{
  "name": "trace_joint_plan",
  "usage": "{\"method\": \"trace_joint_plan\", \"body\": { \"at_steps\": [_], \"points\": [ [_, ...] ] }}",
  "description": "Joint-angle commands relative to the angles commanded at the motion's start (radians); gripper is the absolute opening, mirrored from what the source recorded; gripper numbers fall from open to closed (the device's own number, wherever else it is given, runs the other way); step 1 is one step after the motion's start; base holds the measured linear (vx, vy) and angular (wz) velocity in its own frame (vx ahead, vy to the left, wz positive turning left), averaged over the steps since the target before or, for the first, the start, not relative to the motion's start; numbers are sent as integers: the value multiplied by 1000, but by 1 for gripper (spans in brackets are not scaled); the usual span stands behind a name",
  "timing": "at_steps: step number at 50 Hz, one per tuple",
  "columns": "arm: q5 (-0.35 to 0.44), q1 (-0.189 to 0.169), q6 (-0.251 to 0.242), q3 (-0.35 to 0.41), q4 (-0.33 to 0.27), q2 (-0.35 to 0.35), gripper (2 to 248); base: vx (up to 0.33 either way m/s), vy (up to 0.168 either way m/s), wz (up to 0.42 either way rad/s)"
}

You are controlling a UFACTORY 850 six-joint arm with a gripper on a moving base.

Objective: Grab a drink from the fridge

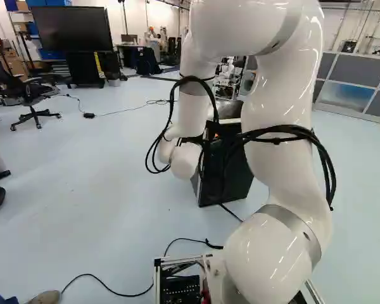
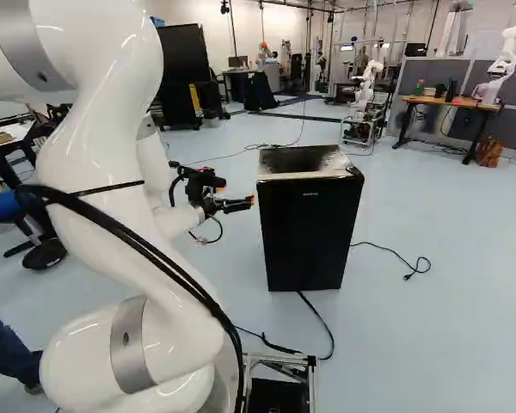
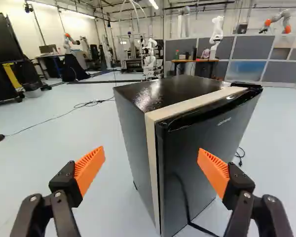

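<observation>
The jaws stand wide apart and empty, and taking the way they point as twelve, the fridge [image 2: 310, 232] lies ahead of them between twelve and one o'clock. Its door [image 3: 187, 163] looks shut, the near upright edge almost dead on twelve and apart from the orange pads [image 3: 90, 168], the face slanting away towards one o'clock. The drink is out of sight, presumably inside, so the coming move likely turns on getting one finger to that near edge and prising it outward.
</observation>
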State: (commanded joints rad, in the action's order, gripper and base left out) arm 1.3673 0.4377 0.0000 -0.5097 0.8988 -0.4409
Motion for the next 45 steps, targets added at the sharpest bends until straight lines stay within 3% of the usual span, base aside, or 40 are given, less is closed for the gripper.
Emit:
{"method": "trace_joint_plan", "body": {
  "at_steps": [26,45],
  "points": [
    [76,-22,0,-178,178,-186,247,0,0,0],
    [83,-45,0,-293,202,-282,247,0,0,0]
  ]
}}
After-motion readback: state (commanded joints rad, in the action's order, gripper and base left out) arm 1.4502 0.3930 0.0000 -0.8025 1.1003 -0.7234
